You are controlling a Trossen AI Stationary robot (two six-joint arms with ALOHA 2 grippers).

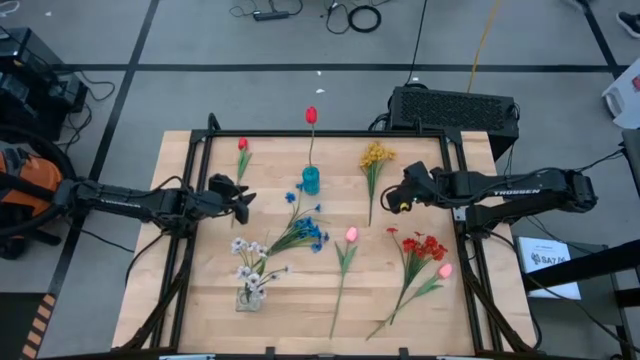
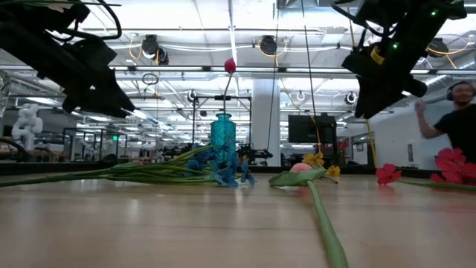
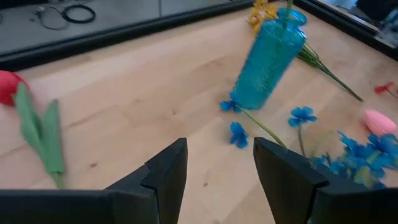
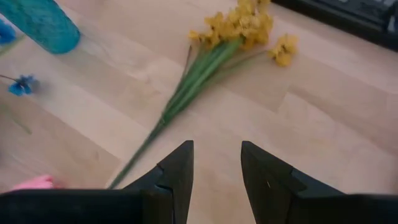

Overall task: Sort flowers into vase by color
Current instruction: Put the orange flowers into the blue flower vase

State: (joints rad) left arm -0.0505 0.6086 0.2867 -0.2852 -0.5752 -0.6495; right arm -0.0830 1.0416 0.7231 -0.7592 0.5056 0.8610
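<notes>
A blue glass vase [image 1: 311, 181] stands upright toward the table's far middle, with one red tulip [image 1: 311, 116] in it. Lying flat on the wood are a second red tulip [image 1: 243, 148], a yellow spray [image 1: 376, 156], a blue spray [image 1: 308, 231], a pink tulip [image 1: 351, 236], a red spray [image 1: 422, 247] and another pink tulip [image 1: 444, 270]. White flowers [image 1: 247, 262] stand in a small clear vase [image 1: 250, 298]. My left gripper [image 1: 245, 198] hovers open, left of the blue vase [image 3: 267, 59]. My right gripper [image 1: 393, 198] hovers open beside the yellow spray's stems [image 4: 186, 93].
A black frame [image 1: 320, 134] runs along the table's far and side edges, and a black box [image 1: 455, 108] sits behind the far right corner. Bare wood lies along the near edge. A person [image 2: 457, 112] stands in the room beyond the table.
</notes>
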